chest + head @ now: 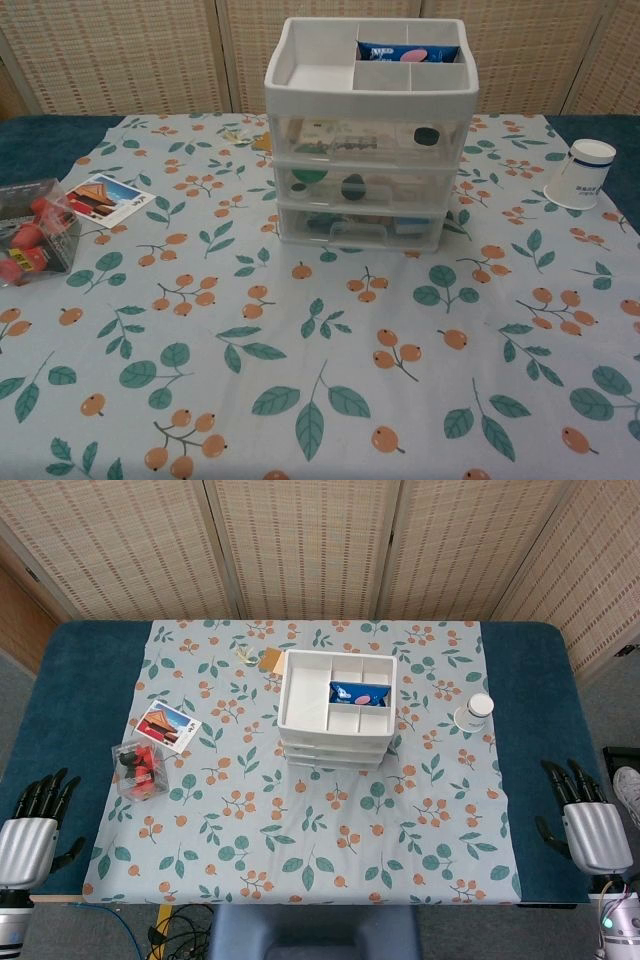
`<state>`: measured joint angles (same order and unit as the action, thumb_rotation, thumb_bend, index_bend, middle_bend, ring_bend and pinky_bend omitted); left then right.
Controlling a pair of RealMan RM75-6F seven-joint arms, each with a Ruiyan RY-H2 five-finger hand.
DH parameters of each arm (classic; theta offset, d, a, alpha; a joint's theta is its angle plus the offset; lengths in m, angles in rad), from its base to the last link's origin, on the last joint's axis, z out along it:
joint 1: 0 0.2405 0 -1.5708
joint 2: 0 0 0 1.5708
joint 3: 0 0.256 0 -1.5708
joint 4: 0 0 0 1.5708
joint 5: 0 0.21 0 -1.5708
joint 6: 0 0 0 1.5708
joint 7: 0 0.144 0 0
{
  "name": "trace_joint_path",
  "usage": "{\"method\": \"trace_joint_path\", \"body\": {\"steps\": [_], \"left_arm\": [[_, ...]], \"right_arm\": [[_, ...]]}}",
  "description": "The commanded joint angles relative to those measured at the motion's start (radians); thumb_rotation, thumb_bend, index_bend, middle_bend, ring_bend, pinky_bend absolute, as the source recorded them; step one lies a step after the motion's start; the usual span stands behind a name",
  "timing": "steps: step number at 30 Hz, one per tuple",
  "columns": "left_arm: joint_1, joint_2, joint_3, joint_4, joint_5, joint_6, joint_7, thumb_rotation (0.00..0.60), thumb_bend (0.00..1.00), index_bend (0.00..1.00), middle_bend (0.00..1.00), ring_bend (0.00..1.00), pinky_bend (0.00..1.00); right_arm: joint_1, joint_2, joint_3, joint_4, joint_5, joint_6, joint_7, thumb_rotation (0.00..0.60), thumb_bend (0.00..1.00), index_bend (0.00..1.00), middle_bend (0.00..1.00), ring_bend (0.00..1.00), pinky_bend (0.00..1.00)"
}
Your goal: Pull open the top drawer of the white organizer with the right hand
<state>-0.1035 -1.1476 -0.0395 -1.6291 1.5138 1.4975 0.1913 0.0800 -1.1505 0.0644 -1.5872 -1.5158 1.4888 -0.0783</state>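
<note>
White plastic is what the right robot hand (pixel 593 825) must reach, and it has a long way to go. It rests at the near right edge of the worktop (pixel 90 680), fingers spread apart and holding nothing; the left robot hand (pixel 32 830) sits likewise at the near left edge, empty with fingers apart. Neither shows in the chest view.

Between the hands and the target lies the leaf-and-berry cloth (pixel 330 860), bare across its near half, so a straight approach from the right front looks unobstructed.

Further on, near the middle of the cloth, stands the white organizer (pixel 370 140), three clear-fronted drawers stacked under an open divided tray with a blue packet (pixel 405 52) in one rear compartment. The top drawer (pixel 368 138) sits just beneath that tray and appears fully closed, its front flush with the ones below. I cannot make out its handle clearly; only the bottom drawer shows an obvious pull.

To do this well, I would bring the fingertips in low and level at the top drawer's front, hook its lip, and pull straight toward the robot. The organizer looks light, so it may slide rather than open; a slow pull is wise.

To the right stands a small white cup (pixel 578 174), well apart but worth skirting. A clear box (pixel 30 235) and a card (pixel 110 198) lie left.
</note>
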Motion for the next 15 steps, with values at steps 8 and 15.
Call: {"method": "trace_joint_path", "body": {"steps": [8, 15], "left_arm": [[0.002, 0.005, 0.003, -0.005, -0.005, -0.006, 0.001, 0.600, 0.23, 0.08, 0.02, 0.00, 0.08], [-0.001, 0.010, 0.005, -0.012, -0.010, -0.016, 0.003, 0.600, 0.23, 0.09, 0.02, 0.00, 0.08]], "right_arm": [[-0.004, 0.005, -0.002, -0.007, 0.003, 0.002, 0.003, 0.600, 0.39, 0.01, 0.11, 0.05, 0.13], [0.002, 0.016, -0.006, -0.036, 0.006, -0.019, 0.027, 0.600, 0.39, 0.01, 0.14, 0.05, 0.13]]}}
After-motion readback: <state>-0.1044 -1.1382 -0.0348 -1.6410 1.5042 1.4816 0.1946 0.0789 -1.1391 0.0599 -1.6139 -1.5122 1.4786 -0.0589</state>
